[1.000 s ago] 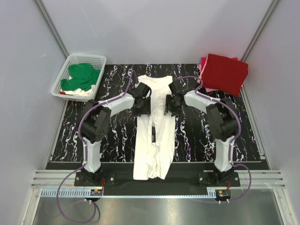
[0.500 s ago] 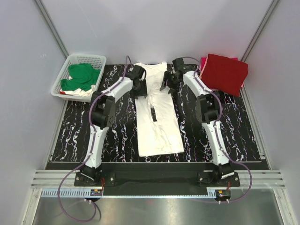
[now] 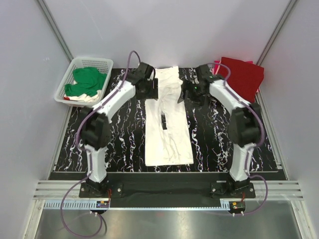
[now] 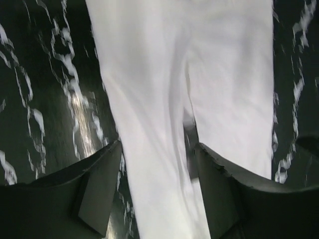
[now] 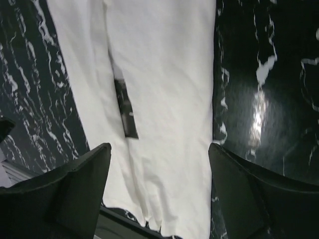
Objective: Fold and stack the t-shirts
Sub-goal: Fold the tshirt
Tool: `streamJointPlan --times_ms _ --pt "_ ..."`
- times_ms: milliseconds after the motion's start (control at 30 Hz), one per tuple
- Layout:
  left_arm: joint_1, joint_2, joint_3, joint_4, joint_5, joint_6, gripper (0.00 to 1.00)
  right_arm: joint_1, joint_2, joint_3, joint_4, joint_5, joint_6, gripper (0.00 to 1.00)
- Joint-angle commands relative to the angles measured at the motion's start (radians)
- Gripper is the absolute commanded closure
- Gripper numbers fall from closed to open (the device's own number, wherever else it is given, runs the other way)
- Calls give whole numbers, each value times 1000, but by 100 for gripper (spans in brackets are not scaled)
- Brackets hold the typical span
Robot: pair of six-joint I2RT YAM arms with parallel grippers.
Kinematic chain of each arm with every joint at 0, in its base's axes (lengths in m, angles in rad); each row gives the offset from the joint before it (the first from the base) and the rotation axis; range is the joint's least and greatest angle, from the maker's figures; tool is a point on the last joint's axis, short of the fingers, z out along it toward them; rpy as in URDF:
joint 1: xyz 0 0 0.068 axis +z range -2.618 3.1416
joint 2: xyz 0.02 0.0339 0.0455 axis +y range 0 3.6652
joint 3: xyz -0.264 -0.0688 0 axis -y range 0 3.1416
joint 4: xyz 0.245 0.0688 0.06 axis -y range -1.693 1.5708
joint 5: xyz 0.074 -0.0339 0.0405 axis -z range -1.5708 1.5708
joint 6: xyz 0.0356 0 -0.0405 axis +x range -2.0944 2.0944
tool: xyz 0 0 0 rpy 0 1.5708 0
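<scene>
- White tee [image 3: 167, 129]: lies on the black marbled table [image 3: 119, 144], folded lengthwise into a long narrow strip. It runs from the far edge down the middle toward the arm bases, between the two arms.
- A dark print [image 3: 163, 119] shows as a thin line along the central fold. The right wrist view shows it as a short dark bar [image 5: 127, 114].
- Left gripper [image 3: 151, 91]: above the far left edge of the strip. In the left wrist view the jaws stand apart, one finger [image 4: 94, 194] over bare table and the other [image 4: 224, 199] over cloth. The tee [image 4: 199, 74] lies flat beneath and is not pinched. That view is blurred.
- Right gripper [image 3: 187, 94]: at the far right edge of the strip. In the right wrist view the jaws are wide apart, with fingers [image 5: 75, 194] on either side of the cloth [image 5: 164, 59]. Nothing is held.
- Red tee [image 3: 241, 74]: folded, at the far right corner of the table. A pink tee [image 3: 216, 64] shows at its left edge, underneath.
- Green tee [image 3: 87, 82]: crumpled in the white basket [image 3: 107, 64] at the far left, just off the table corner. Some white cloth lies under it.
</scene>
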Motion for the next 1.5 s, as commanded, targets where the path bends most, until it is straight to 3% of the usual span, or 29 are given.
streamJointPlan --times_ms 0,200,300,467,867,1267,1467 --pt "-55 -269 -244 19 -20 -38 35 -3 -281 -277 89 -25 29 14" --pt "-148 -625 -760 142 -4 -176 37 0 -646 -826 205 -125 127 28" --pt "-217 -783 -978 217 -3 -283 39 3 -808 -1021 241 -156 181 36" --pt "-245 -996 -1273 317 -12 -408 39 8 -941 -1217 356 -226 282 38" --pt "-293 -1067 -1519 474 25 -541 39 11 -833 -1280 410 -242 282 45" --pt "-400 -1024 -1524 498 -6 -616 40 94 -701 -1329 513 -219 319 56" --pt "-442 -1000 -1547 543 -24 -653 48 95 -734 -1349 527 -196 335 66"
